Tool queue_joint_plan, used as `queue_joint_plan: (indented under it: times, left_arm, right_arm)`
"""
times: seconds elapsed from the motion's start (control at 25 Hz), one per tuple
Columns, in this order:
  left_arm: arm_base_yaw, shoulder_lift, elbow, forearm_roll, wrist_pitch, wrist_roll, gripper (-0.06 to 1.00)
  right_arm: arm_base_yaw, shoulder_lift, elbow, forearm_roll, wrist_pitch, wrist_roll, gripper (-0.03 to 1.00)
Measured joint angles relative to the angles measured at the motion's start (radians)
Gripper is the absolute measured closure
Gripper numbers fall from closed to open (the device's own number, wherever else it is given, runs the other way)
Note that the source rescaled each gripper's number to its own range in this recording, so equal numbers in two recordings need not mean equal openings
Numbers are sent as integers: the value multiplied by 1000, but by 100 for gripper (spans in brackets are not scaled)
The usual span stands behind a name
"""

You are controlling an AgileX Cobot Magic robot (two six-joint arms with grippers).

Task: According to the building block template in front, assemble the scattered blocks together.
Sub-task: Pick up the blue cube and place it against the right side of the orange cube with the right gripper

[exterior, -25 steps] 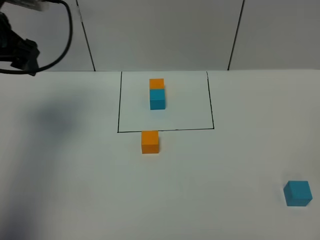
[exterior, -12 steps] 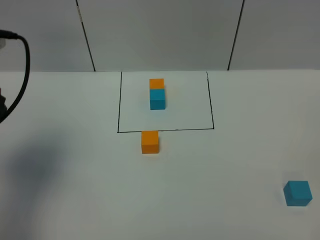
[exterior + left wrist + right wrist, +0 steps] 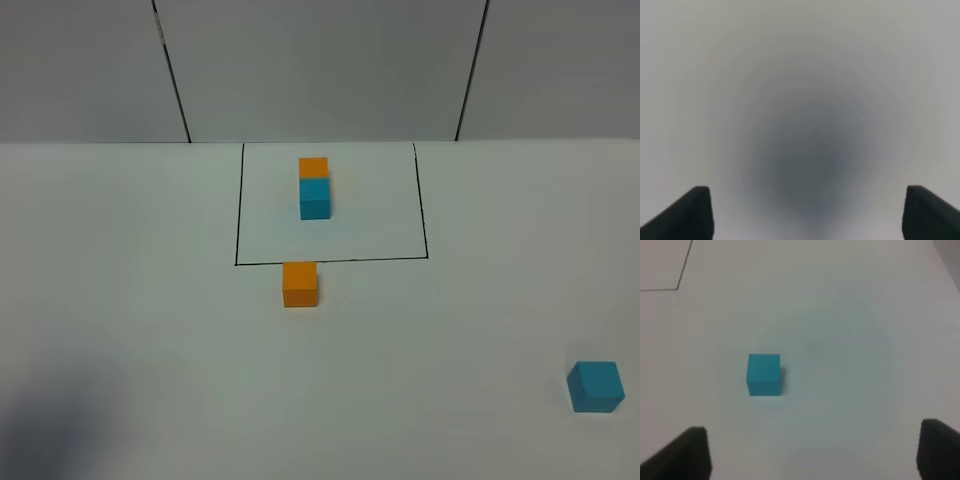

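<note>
Template (image 3: 314,187): I saw a small orange cube and a small teal cube touching in a row, orange on the far side and teal nearer me. Both had plain matte faces.
Frame (image 3: 238,210): a thin black line ran round the template on the left, right and near sides. The pair sat toward the far part of it, a little left of its middle.
Orange block (image 3: 300,284): it stood square on the white table (image 3: 150,300), just outside the frame's near line and about in line with the template.
Teal block (image 3: 596,387): it was well apart from the orange one, near the table's right edge, upright with nothing touching it.
Left gripper (image 3: 807,212): the jaws stood wide apart with nothing between them. I could see only the dark fingertips (image 3: 690,215).
Right gripper (image 3: 815,452): it gaped wide above the table. The teal block lay ahead of its fingers (image 3: 687,452), clear of both.
Hard to make out: the left wrist view was a grey blur with a darker patch, so I could not tell what it faced. Neither arm showed in the high view. I could not make out the frame's far line where the table met the wall (image 3: 320,70).
Around: a soft shadow (image 3: 50,430) lay on the table's near left corner. Nothing stood between the two blocks.
</note>
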Motion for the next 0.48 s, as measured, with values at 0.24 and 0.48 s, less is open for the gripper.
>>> queue_joint_plan:
  times: [0.24, 0.48]
  left_arm:
    - [0, -270, 123, -44, 22, 0, 21]
    - [0, -526, 226, -54, 79, 0, 21]
  right_arm:
    - [0, 0, 0, 0, 0, 0, 27]
    - [0, 0, 0, 0, 0, 0, 27]
